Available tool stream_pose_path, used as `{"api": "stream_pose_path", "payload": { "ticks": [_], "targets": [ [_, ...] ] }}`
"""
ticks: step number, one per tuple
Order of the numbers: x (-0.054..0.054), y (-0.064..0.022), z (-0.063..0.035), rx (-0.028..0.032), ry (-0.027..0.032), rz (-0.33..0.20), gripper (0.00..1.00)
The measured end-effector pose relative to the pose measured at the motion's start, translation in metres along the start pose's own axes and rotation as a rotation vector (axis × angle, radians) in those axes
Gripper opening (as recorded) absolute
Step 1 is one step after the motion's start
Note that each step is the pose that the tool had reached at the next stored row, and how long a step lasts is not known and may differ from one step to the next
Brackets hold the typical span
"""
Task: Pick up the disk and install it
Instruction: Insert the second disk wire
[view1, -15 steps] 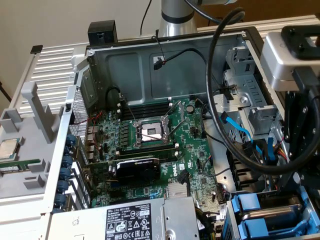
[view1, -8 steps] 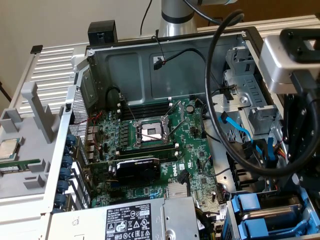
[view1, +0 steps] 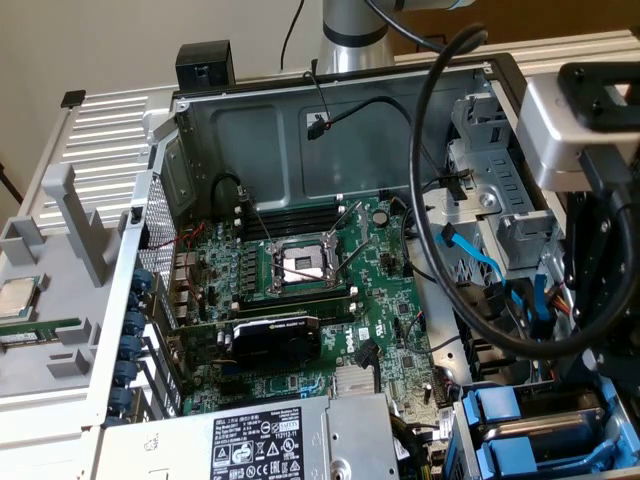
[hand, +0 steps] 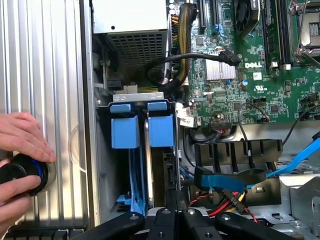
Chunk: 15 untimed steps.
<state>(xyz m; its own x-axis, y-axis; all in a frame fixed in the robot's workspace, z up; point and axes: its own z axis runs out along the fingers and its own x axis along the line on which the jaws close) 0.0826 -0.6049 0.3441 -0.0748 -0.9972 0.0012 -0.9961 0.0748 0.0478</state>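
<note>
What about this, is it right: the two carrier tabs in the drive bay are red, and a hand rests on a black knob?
No: the wrist view shows the two carrier tabs are blue, not red. The hand does rest on the black knob.

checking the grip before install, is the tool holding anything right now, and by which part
Nothing that can be seen: the tool is shut, its tips at the drive bay, where two blue carriers sit unclamped.
</note>
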Motion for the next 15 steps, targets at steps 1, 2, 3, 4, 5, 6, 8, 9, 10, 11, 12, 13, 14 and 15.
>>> {"api": "stream_pose_path", "payload": {
  "ticks": [1,2,3,4,5,6,8,9,10,11,12,13,14,15],
  "targets": [
    [0.0,0.0,0.0003,-0.0001,-0.0013,0.0,0.11],
    [0.0001,0.0,0.0005,-0.0002,-0.0024,0.0,0.11],
    [0.0001,0.0,0.0005,-0.0002,-0.0025,0.0,0.11],
    [0.0001,0.0,0.0006,-0.0002,-0.0025,0.0,0.11],
    [0.0001,0.0,0.0006,-0.0002,-0.0026,0.0,0.11],
    [0.0001,0.0,0.0007,-0.0002,-0.0027,0.0,0.11],
    [0.0007,0.0002,0.0012,-0.0007,-0.0088,0.0,0.11],
    [0.0007,0.0002,0.0012,-0.0007,-0.0088,0.0,0.11],
    [0.0007,0.0002,0.0012,-0.0007,-0.0088,0.0,0.11],
    [0.0008,0.0002,0.0011,-0.0007,-0.009,0.0,0.11],
    [0.0008,0.0002,0.001,-0.0007,-0.0091,0.0,0.11],
    [0.0008,0.0002,0.0008,-0.0007,-0.0092,0.0,0.11],
    [0.001,0.0002,0.0009,-0.0008,-0.0103,-0.001,0.11],
    [0.001,0.0002,0.0008,-0.0008,-0.0103,-0.001,0.11]
  ]
}}
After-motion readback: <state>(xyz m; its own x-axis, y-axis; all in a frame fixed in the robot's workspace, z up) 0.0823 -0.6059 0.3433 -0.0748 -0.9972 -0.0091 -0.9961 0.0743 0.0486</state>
